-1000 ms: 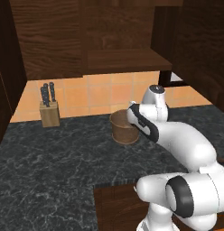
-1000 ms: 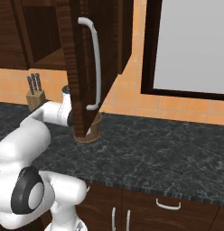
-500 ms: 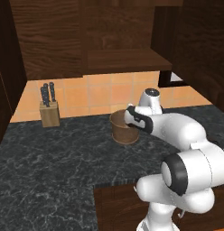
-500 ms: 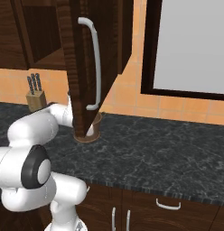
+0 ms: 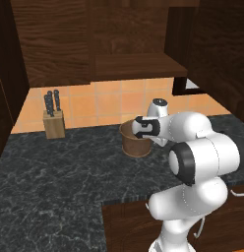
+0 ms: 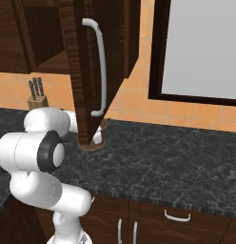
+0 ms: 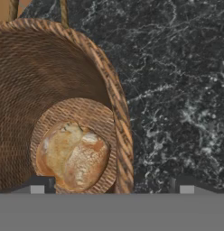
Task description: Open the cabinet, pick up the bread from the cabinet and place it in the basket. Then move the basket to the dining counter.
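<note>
The round woven basket [image 5: 134, 143] stands on the black worktop below the open cabinet [image 5: 138, 66]. The bread [image 7: 75, 155], a round brown bun, lies on the basket's floor [image 7: 55, 67]. My gripper [image 7: 111, 187] hangs open just above the basket's near rim, with one fingertip [image 7: 37, 186] over the inside and the other over the worktop, and holds nothing. My hand [image 5: 145, 127] sits at the basket's right top edge. The cabinet door [image 6: 89, 71] with its silver bar handle [image 6: 102, 71] stands swung open and hides most of the basket [image 6: 99, 137]. The dining counter is out of view.
A wooden knife block [image 5: 54, 123] stands at the back left of the black marble worktop [image 5: 55, 172]. The open door's lower edge hangs well above the basket. A pale window panel [image 6: 201, 47] is on the right wall. Drawer handles [image 6: 177, 217] show below the worktop.
The arm's elbow has folded up and in toward the basket. The hand has stayed over the basket's rim with its jaws open. The basket and bread have not moved.
</note>
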